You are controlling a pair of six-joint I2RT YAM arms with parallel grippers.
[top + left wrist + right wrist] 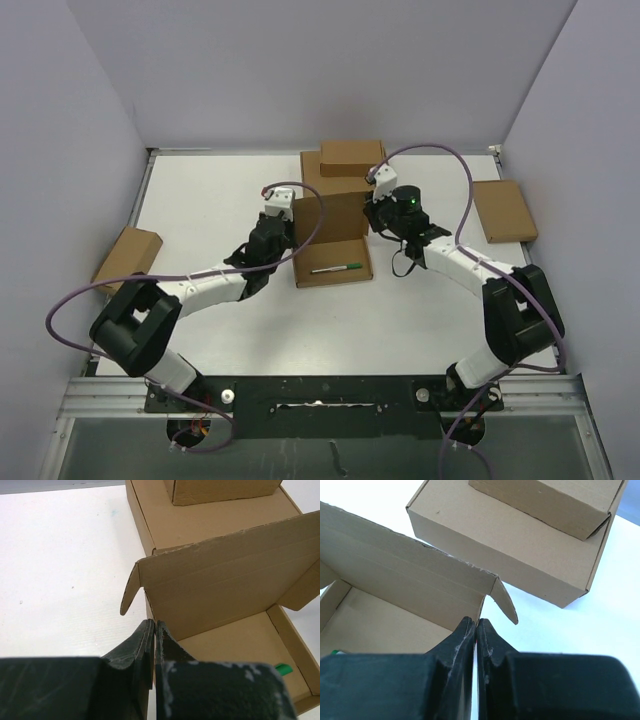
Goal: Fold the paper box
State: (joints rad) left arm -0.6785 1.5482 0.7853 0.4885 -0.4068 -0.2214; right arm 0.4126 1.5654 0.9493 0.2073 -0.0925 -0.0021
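Pinching opposite side walls of the paper box (330, 215), left hand (154, 626) and right hand (476, 623) sit clamped.

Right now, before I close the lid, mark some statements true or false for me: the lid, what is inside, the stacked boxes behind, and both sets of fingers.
1. The paper box has its lid standing upright. True.
2. The paper box is empty. False: a pen lies on its floor.
3. The small box behind it sits directly on the table. False: it rests on top of the larger box.
4. The left fingers are pressed together at the paper box's left wall. True.
5. The right fingers are spread wide, clear of the paper box. False: they are pressed together at its right wall.
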